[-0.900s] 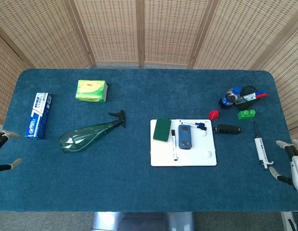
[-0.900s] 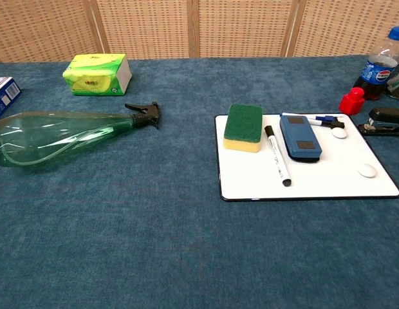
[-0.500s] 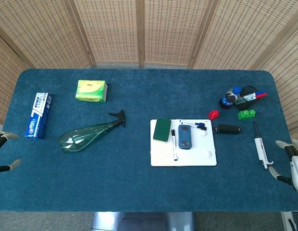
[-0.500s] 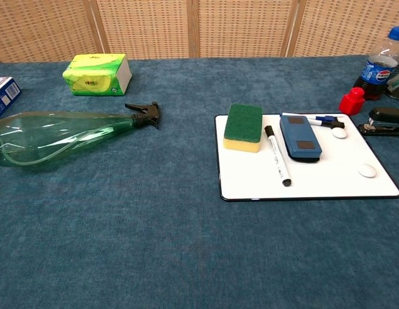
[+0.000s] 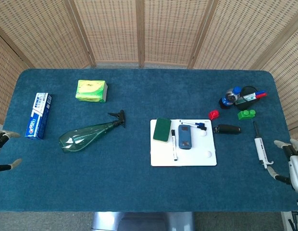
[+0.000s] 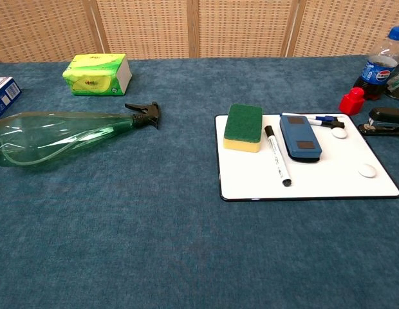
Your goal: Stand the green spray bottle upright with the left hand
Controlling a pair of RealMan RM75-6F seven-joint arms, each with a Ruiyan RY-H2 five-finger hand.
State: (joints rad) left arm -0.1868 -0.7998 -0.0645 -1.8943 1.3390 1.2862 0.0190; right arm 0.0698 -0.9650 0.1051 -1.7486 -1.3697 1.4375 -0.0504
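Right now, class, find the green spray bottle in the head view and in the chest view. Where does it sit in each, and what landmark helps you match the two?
Head view: the spray bottle lies on its side left of centre, black nozzle pointing up-right.
Chest view: it lies at the left edge, nozzle pointing right.
Shared landmark: the tissue pack, just beyond the bottle in both.

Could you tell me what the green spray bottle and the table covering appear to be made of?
The green spray bottle looks like thin, glossy, translucent green plastic: the cloth shows through it and highlights streak its side. Its trigger head is matte black, probably plastic. The table covering looks like blue, short-pile fabric, perhaps felt or carpet, matte and mottled.
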